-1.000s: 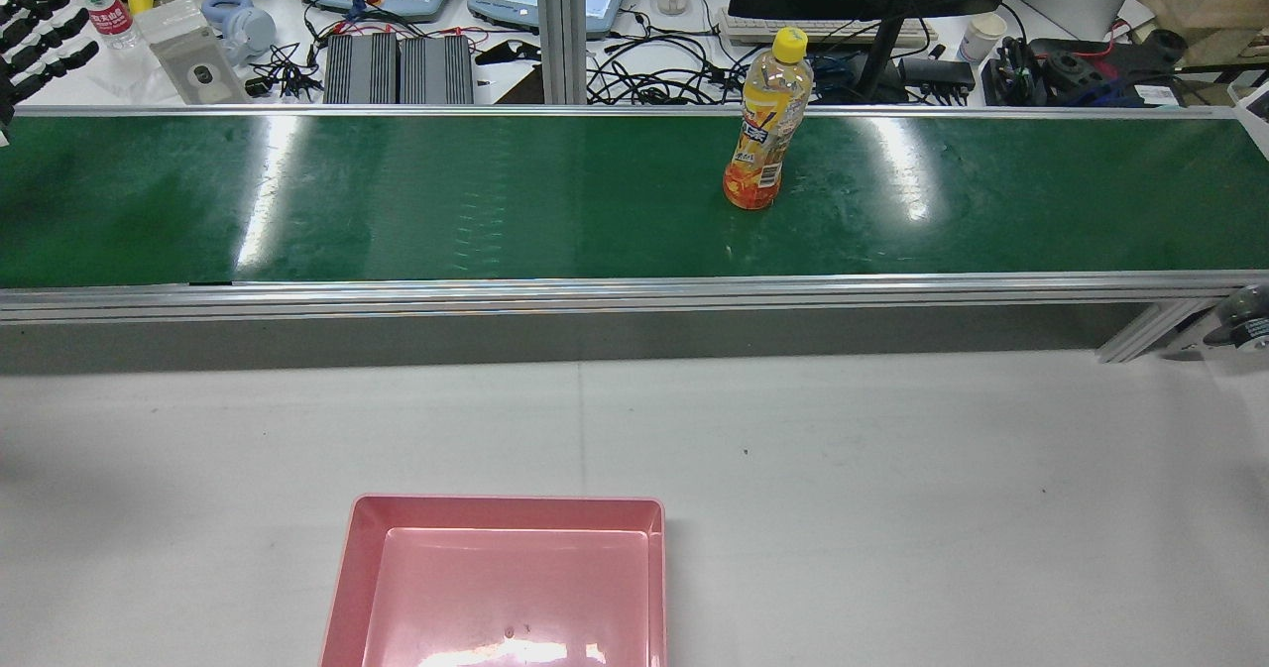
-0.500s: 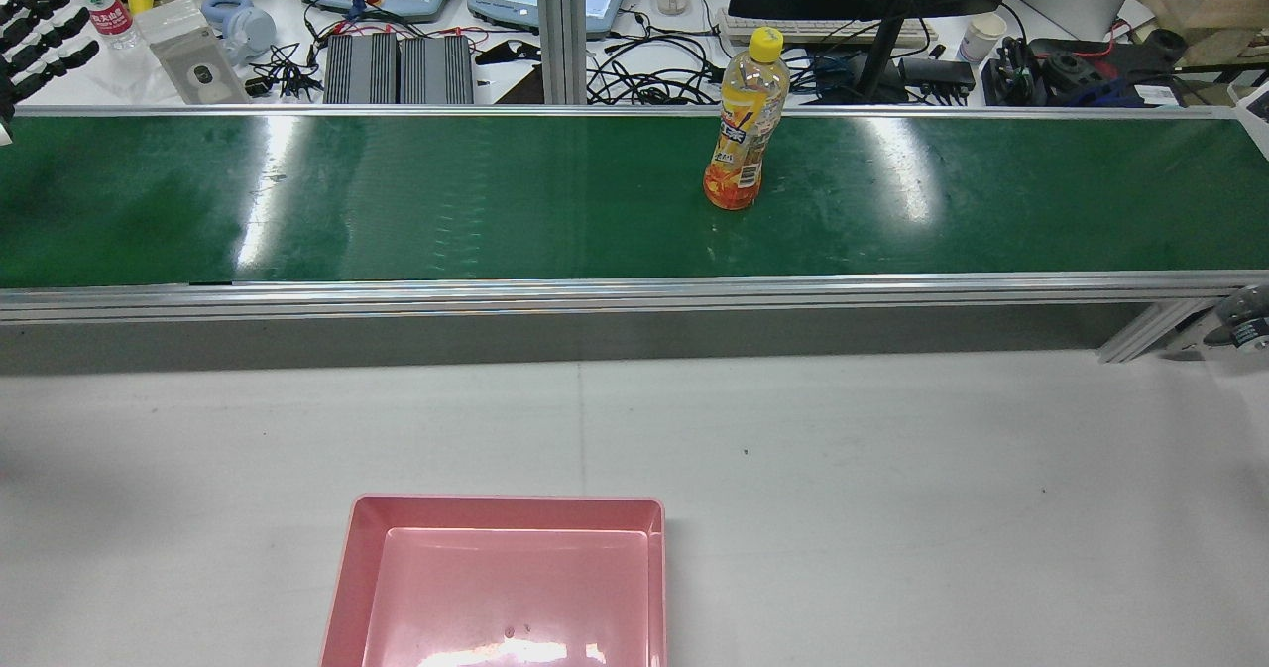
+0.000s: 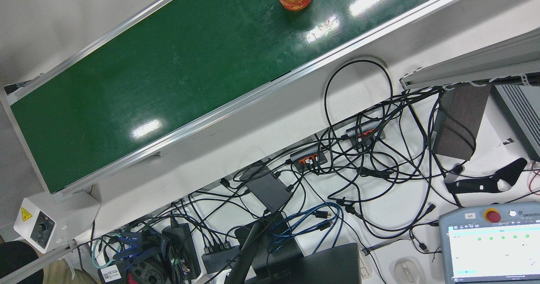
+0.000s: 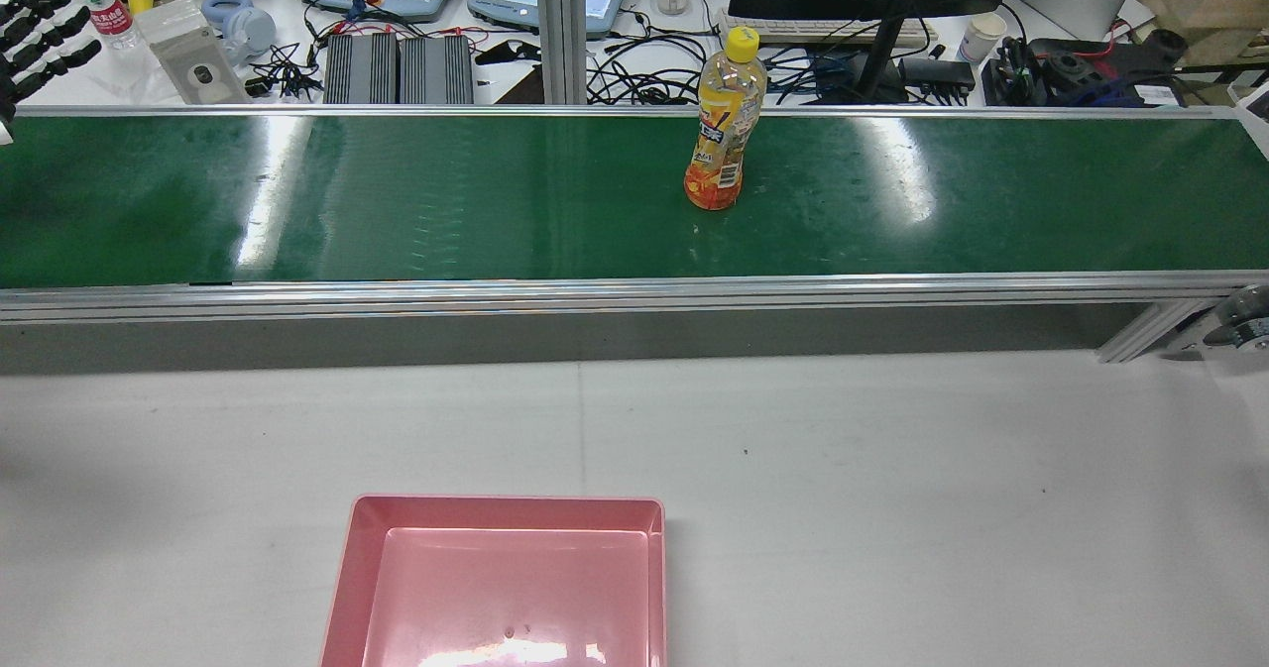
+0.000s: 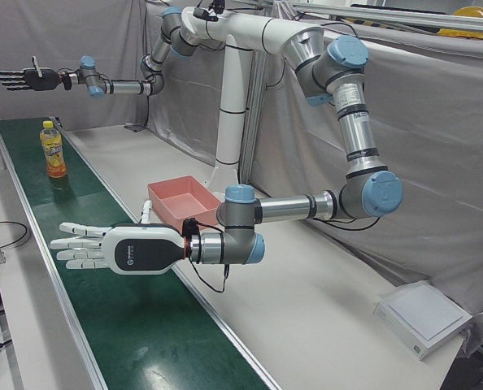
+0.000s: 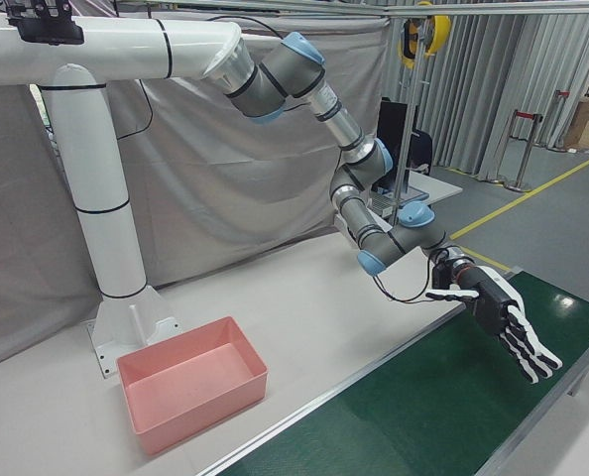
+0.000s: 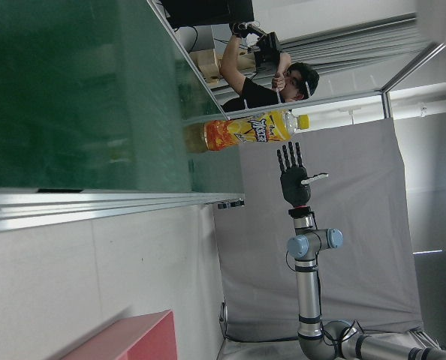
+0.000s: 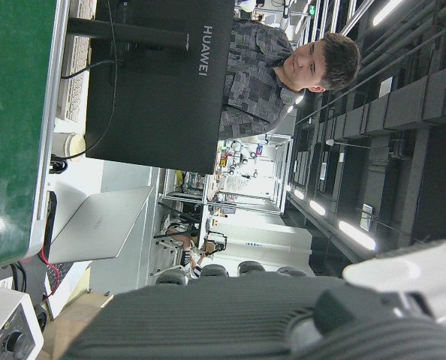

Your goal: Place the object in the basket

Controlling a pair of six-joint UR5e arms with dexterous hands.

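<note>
while the bottle (image 4: pixel 726 122) stands on the belt (image 4: pixel 397 201), both hands (image 5: pixel 83 246) (image 6: pixel 508 322) hover spread, empty.

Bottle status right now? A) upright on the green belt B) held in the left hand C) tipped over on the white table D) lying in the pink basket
A: the bottle stands upright on the green belt, and the pink basket holds nothing.
</note>
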